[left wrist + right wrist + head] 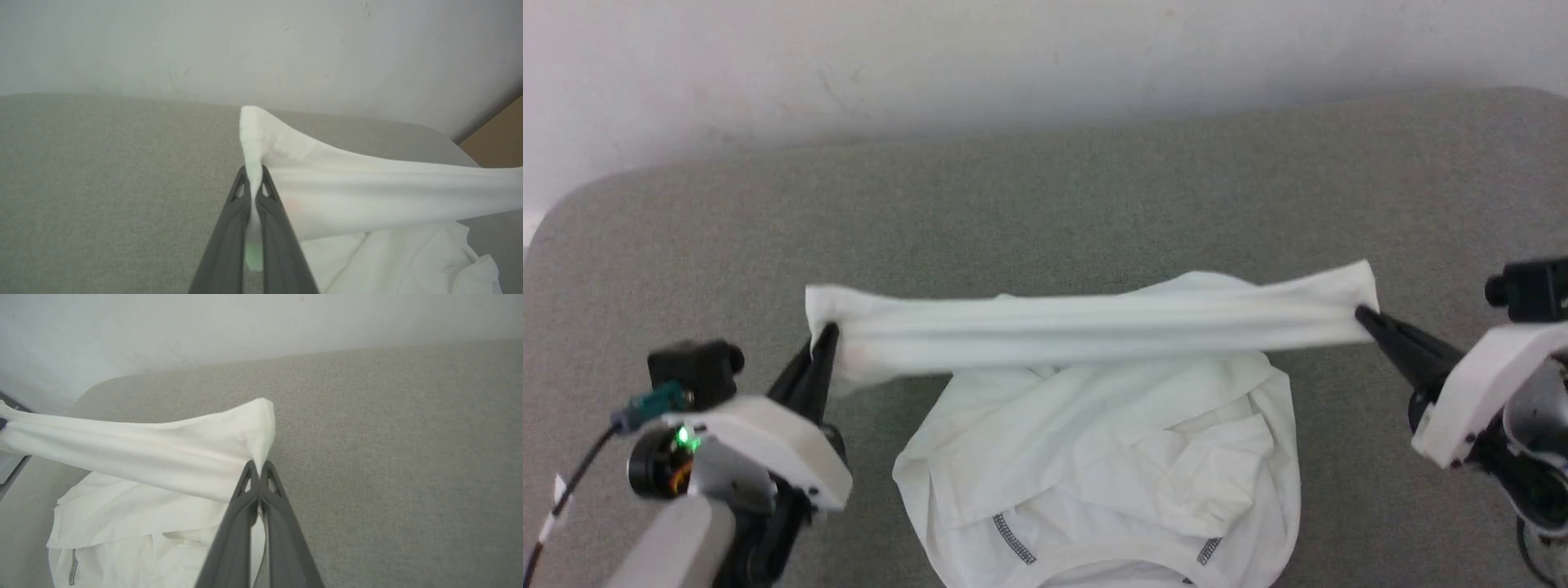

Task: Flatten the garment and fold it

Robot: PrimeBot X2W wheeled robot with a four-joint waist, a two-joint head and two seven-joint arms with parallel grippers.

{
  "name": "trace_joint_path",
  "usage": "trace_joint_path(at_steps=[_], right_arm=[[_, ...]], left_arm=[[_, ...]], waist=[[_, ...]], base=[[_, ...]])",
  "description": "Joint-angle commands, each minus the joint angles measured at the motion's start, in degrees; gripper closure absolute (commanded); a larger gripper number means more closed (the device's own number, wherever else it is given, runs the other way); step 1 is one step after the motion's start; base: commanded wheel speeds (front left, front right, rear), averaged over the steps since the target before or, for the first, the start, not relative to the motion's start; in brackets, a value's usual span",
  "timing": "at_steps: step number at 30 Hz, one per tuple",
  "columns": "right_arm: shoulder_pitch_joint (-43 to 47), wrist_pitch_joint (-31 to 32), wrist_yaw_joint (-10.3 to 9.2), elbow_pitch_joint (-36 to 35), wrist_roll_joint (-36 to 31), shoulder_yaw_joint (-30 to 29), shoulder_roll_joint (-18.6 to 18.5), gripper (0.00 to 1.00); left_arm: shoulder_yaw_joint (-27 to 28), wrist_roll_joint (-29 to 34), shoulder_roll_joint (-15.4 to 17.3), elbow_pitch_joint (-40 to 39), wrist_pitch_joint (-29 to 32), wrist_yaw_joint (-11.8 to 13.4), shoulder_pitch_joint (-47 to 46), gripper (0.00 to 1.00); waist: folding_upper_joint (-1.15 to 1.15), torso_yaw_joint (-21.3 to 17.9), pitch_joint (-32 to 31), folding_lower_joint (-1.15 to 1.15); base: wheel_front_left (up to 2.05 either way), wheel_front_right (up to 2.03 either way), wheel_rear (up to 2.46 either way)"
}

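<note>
Grey woven surface (1045, 204), taut white garment (1094, 327)

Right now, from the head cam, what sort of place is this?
Likely an indoor lab or test room: a grey fabric-covered surface with rounded corners, and a scuffed plain white wall behind it.

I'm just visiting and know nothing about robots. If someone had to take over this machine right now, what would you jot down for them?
The left pincer is shut on one end of an edge of the white shirt.
The right pincer is shut on the other end of that edge.
The edge is held taut between the two pincers. The rest of the shirt lies crumpled on the grey padded surface, with the collar nearest the robot.
Done: both ends are gripped and stretched apart.
Left: lay the body flat, then fold it. No fold has been made yet.
</note>
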Motion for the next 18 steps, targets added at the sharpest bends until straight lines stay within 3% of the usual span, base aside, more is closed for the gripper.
trace_joint_path(at_steps=[1, 6, 9, 12, 17, 18], right_arm=[[3.8, 0.45, -0.06, -1.88, -0.6, -2.12, 0.86, 1.0], [16.32, 4.16, -0.06, -7.7, -2.61, -8.21, 5.04, 1.0], [22.45, 6.14, -0.06, -10.09, -4.24, -11.6, 8.0, 1.0], [27.59, 8.23, -0.06, -11.74, -6.71, -14.19, 10.78, 1.0], [33.28, 10.43, -0.06, -13.11, -11.97, -15.73, 15.12, 1.0], [34.06, 10.52, -0.06, -12.95, -13.37, -15.75, 15.84, 0.81]], left_arm=[[0.26, -0.29, 1.01, -2.5, 0.37, 1.85, 4.23, 1.0], [-0.53, -1.53, 1.57, -9.72, 1.65, 6.49, 16.21, 1.0], [-1.36, -2.46, 1.32, -11.52, 2.33, 7.99, 21.17, 1.0], [-2.85, -2.28, 1.94, -12.04, 3.55, 8.94, 24.69, 1.0], [-6.42, -3.0, 0.71, -9.53, 5.89, 8.26, 27.25, 1.0], [-6.88, -3.1, 0.22, -8.5, 5.97, 8.08, 27.25, 0.68]], waist=[[0.0, -1.07, -3.27, 0.02], [0.0, -1.13, -4.42, 0.02], [0.0, -1.11, -4.84, 0.02], [0.0, -1.15, -5.26, 0.02], [0.0, -1.44, -5.76, 0.02], [0.0, -1.4, -5.86, 0.02]], base=[[0.0, 0.0, 0.0], [0.0, 0.0, 0.0], [0.0, 0.0, 0.0], [0.0, 0.0, 0.0], [0.0, 0.0, 0.0], [0.0, 0.0, 0.0]])
